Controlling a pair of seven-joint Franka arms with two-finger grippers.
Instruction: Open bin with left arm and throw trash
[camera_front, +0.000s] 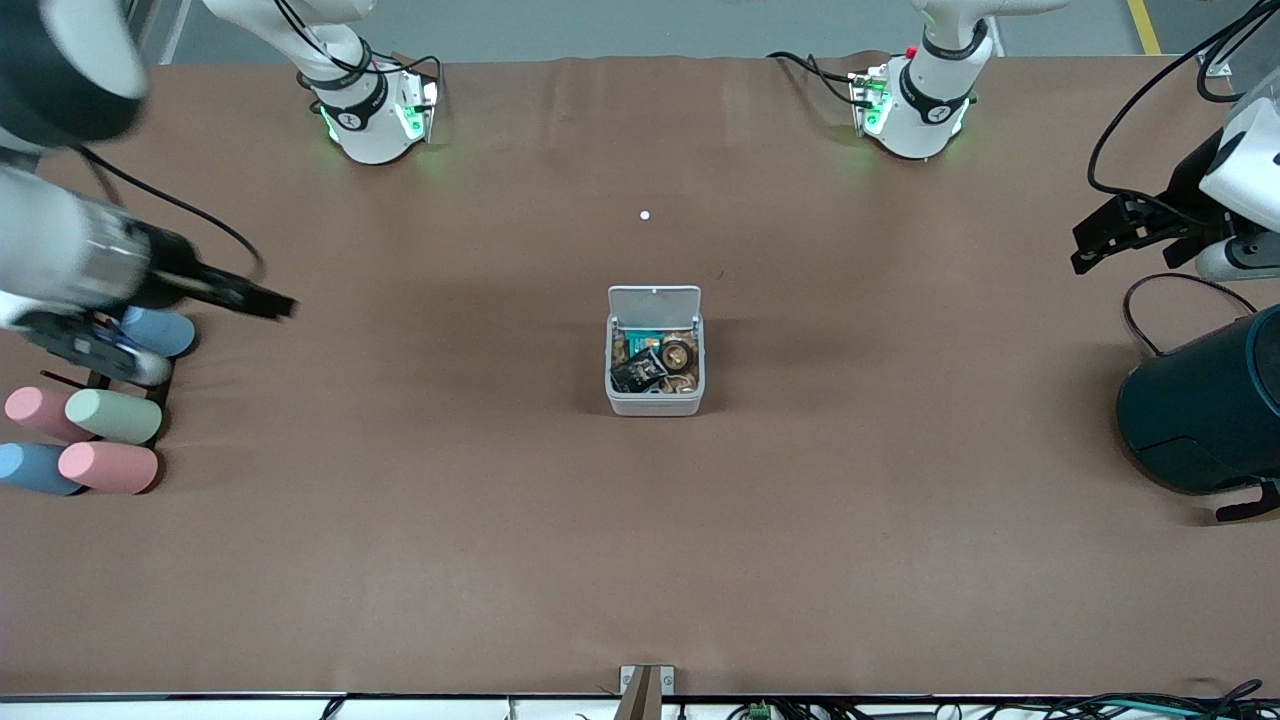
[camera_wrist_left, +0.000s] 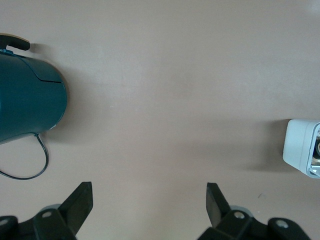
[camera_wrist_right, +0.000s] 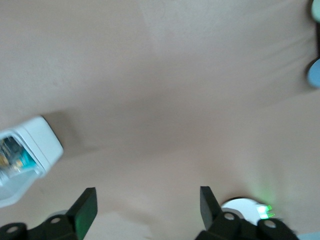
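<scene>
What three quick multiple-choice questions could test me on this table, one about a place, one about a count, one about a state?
1. Where is the bin?
A. by the left arm
B. beside the foam rollers
C. on the white box

2. How many pink rollers lie at the right arm's end?
A. none
B. two
C. five

3. The bin's lid is:
A. shut
B. missing
C. open

A: it sits by the left arm.
B: two pink ones show among the blue and green.
A: the lid is down.

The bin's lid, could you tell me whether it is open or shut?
Shut: the bin has its lid down.
</scene>
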